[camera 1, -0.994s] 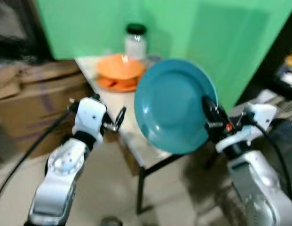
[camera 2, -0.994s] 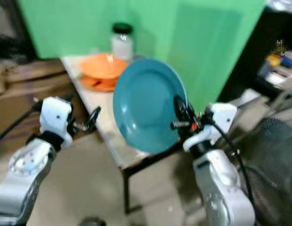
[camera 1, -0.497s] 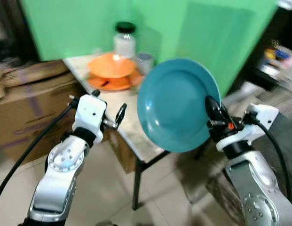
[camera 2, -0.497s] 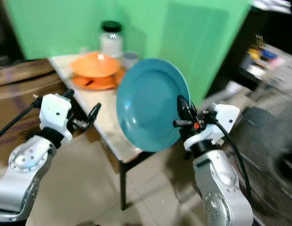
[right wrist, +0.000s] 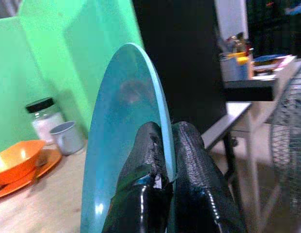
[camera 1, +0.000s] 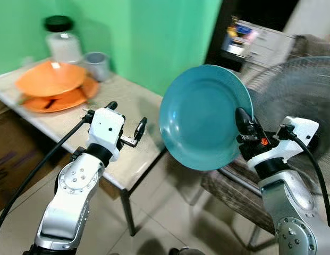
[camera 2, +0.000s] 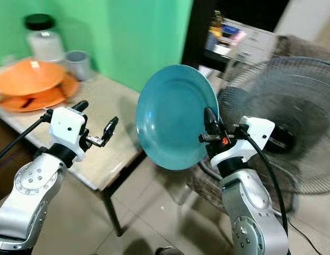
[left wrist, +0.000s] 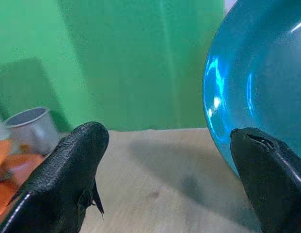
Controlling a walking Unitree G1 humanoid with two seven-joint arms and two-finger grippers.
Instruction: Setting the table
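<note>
Plate: teal plate [camera 1: 203, 116] was held upright in air beside table [camera 1: 127, 109] corner, off its surface; edge-on carry probably suited a two-finger pinch.
R gripper: right gripper [right wrist: 166, 145] was clenched on plate rim, one finger each face.
L gripper: left gripper [camera 1: 134, 134] hung over table edge, fingers [left wrist: 75, 160] spread, grasping nothing; prob. free to steady plate.
Table far end: orange bowl [camera 1: 50, 78] on orange dishes, cup [camera 1: 97, 65], jar [camera 1: 61, 38].
Unclear: fan [camera 2: 279, 119] blurred; table's far end cut off; placing spot not evident.
</note>
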